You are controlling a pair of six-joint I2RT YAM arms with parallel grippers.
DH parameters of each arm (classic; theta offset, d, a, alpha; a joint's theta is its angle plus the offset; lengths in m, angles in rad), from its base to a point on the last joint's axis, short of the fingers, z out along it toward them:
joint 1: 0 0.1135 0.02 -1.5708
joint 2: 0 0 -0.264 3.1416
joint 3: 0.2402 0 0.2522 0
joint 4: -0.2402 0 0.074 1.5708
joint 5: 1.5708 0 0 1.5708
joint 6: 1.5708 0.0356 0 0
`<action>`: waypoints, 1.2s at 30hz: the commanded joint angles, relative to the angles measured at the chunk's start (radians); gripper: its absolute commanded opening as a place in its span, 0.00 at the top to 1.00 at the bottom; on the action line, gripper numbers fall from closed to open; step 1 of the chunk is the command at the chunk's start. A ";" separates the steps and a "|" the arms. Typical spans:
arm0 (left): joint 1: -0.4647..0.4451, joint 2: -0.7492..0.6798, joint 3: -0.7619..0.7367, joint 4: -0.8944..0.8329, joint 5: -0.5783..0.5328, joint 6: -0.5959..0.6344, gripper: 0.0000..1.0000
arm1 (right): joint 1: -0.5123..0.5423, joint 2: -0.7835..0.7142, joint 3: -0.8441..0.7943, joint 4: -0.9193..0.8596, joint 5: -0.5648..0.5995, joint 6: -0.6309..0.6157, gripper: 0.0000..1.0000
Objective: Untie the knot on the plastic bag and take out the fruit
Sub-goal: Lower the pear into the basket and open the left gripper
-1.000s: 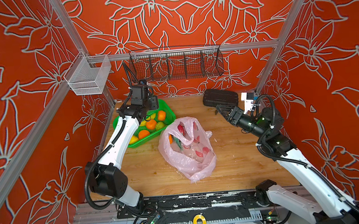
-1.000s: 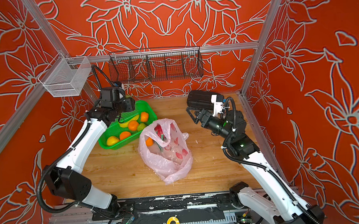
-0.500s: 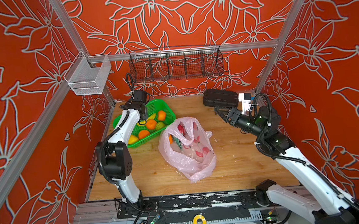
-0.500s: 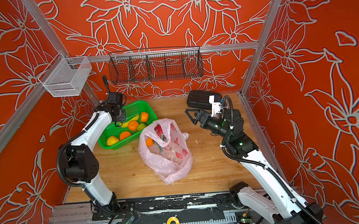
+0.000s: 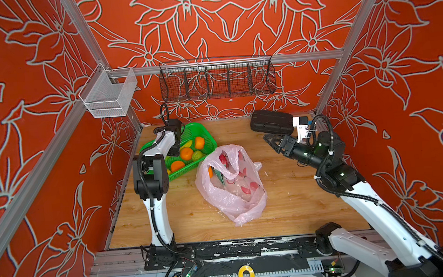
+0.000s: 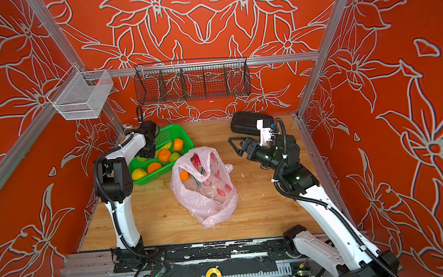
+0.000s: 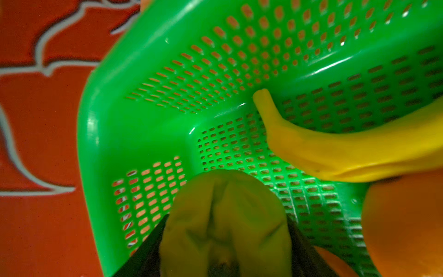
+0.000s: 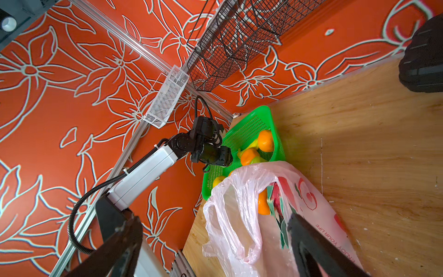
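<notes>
**Bag's open, left gripper busy: the right one looks best placed for the next fruit**

On the left, the left gripper hangs low over the back corner of the basket. In the wrist view a green fruit sits pinched between its jaws, just above the basket floor and close to the banana. My guess is it's mid drop-off, so that arm isn't free.

In the middle, the bag lies on the table with one edge up against the basket's near corner. The handles hang loose and I can't see anything tied. The mouth opens upward and toward the back. There's an orange tucked at the basket-side lip. Right beside it is a dragon fruit, which seems to lie lengthwise from the mouth down into the bag, though the plastic makes that hard to call.

On the right, the right gripper is spread wide and empty. It hovers above the table, clear of the bag and level with its mouth, and it points left straight at the opening.

So the thing that matters is that the fruit is to the left of the right gripper, just inside the mouth. The left gripper is closer to the orange, but it's got its jaws full. I'd bet the free arm reaches in leftward, and the loose handle on its side could snag a finger.
</notes>
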 commanded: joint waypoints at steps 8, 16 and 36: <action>0.033 0.124 0.101 -0.118 0.014 0.004 0.54 | -0.005 0.004 0.049 -0.027 -0.012 -0.020 0.03; 0.035 0.079 0.078 -0.100 0.045 0.010 0.29 | -0.005 0.017 0.048 -0.004 -0.027 0.006 0.03; -0.078 -0.388 0.008 -0.119 0.269 -0.073 0.06 | -0.003 0.013 0.031 0.025 -0.053 0.018 0.03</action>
